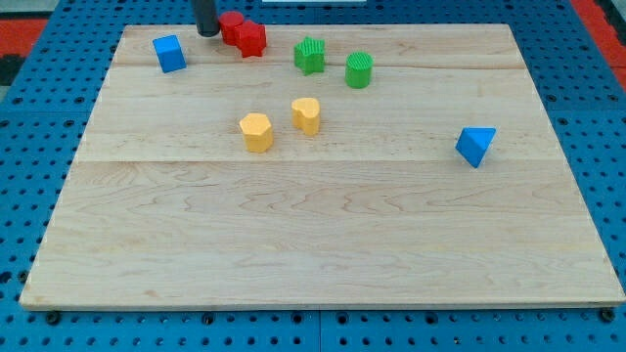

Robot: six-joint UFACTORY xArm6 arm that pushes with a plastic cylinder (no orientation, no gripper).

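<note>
My tip [208, 33] comes down at the view's top left, just left of two red blocks that sit together. The nearer red block [231, 26] looks rounded and touches or nearly touches the tip; the red star-like block [250, 39] lies just right of it. A blue cube [169, 53] sits to the tip's lower left, apart from it. Further right are a green star-shaped block [310, 55] and a green cylinder [359, 69].
Two yellow blocks lie near the board's middle: a hexagonal one [256, 131] and a rounded one [306, 114]. A blue triangular block [475, 146] sits alone at the view's right. The wooden board [323, 244] rests on a blue perforated table [20, 196].
</note>
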